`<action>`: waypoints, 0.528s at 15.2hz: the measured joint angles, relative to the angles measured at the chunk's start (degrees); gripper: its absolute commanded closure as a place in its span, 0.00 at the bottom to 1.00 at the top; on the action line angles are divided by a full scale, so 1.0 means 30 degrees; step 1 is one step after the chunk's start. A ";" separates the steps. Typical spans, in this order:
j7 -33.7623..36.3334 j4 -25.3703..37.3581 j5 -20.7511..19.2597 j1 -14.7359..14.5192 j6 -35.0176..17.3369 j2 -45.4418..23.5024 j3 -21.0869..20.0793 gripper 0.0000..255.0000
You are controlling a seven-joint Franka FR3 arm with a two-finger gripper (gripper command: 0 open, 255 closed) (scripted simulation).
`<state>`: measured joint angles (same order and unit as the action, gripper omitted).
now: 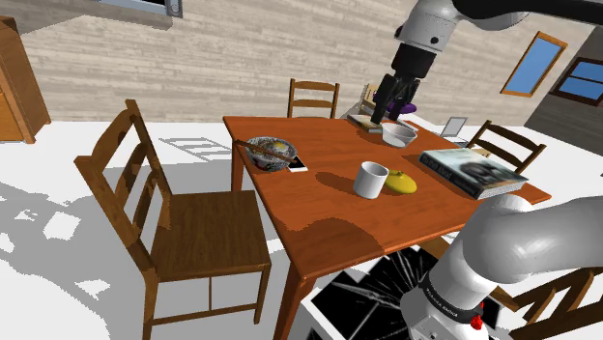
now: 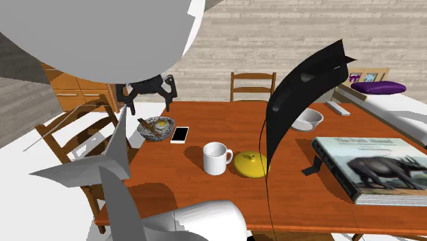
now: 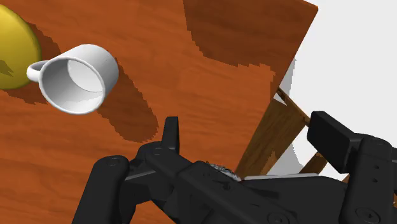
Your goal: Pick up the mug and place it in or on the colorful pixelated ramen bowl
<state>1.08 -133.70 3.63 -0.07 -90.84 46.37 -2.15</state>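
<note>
On the wooden table (image 1: 319, 232), the white mug (image 1: 370, 180) stands upright, untouched.
A yellow object (image 1: 401, 182) sits just beside its handle; the patterned bowl (image 1: 271, 152) lies well apart; the gripper (image 1: 390, 116) hovers over the table, fingers spread, empty.

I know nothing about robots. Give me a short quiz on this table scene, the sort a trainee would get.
1. True or false: the mug lies on its side.
2. What lies next to the ramen bowl? A kettle; B phone; C mug.
3. Fill in: the gripper is ___, holding nothing.
Key: 1 false, it stands upright; 2 B; 3 open.
</note>
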 measured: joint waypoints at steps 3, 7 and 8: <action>-0.0505 -0.0611 -0.0283 0.0108 -0.0514 0.0026 0.0373 0.00; -0.1716 -0.2442 -0.0969 0.0365 -0.2329 -0.0124 0.1201 0.00; -0.2042 -0.2934 -0.1162 0.0452 -0.2815 -0.0157 0.1440 0.00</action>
<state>-5.04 -142.51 0.15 1.28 -99.29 45.90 2.17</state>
